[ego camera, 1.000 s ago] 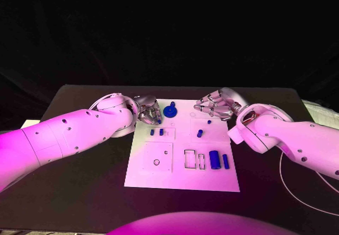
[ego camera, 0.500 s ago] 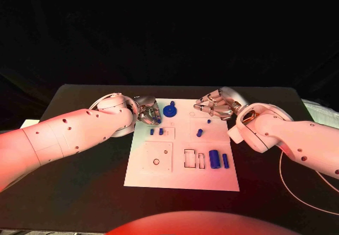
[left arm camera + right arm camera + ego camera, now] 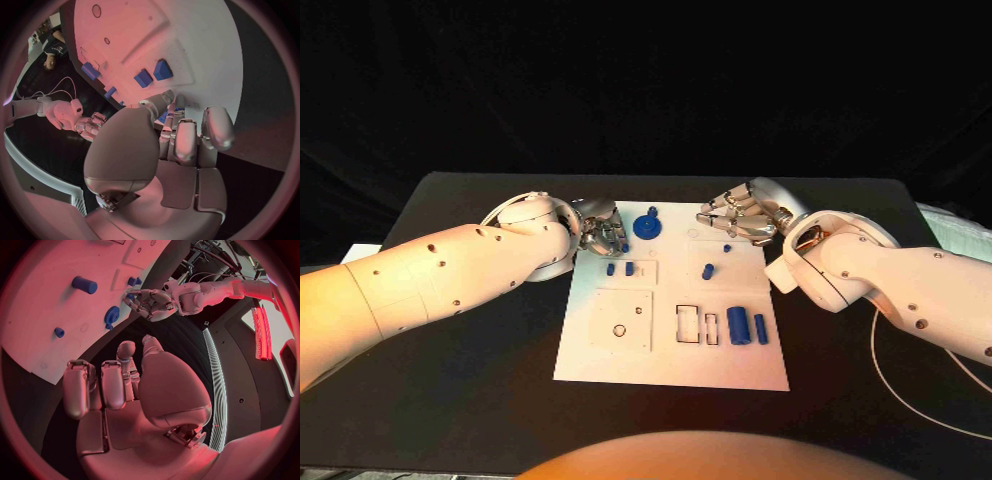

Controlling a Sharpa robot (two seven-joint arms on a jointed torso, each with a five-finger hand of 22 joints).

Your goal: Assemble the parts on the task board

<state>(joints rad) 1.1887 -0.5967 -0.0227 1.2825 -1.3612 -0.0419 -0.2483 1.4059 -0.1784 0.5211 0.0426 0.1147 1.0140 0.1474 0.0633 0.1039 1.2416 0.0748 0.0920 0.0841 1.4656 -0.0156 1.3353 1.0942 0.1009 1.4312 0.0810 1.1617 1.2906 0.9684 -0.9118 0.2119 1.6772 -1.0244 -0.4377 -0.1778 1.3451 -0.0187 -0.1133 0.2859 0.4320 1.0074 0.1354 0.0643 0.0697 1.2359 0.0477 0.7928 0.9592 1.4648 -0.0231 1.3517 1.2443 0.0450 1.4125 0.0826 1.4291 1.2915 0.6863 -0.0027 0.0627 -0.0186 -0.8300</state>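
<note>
The white task board [image 3: 672, 355] lies mid-table. A blue gear [image 3: 648, 226] stands near its far edge, also visible in the right wrist view [image 3: 112, 316]. Two small blue blocks [image 3: 620, 268] sit left of centre, a short blue peg [image 3: 708, 270] to their right, and two blue cylinders [image 3: 746, 327] lie by the rectangular slots [image 3: 689, 324]. My left hand [image 3: 599, 236] hovers at the board's far left corner, its fingers curled on a small blue part [image 3: 130, 296] at the fingertips [image 3: 164, 117]. My right hand [image 3: 740, 220] hangs over the far right corner with fingers curled in and nothing in them.
A tiny blue piece [image 3: 727, 247] lies just below the right hand. A white cable [image 3: 877, 350] loops on the black table right of the board. Bare table lies left of the board and in front of it.
The left hand has shifted slightly nearer to me. The right hand and the parts on the board have stayed put.
</note>
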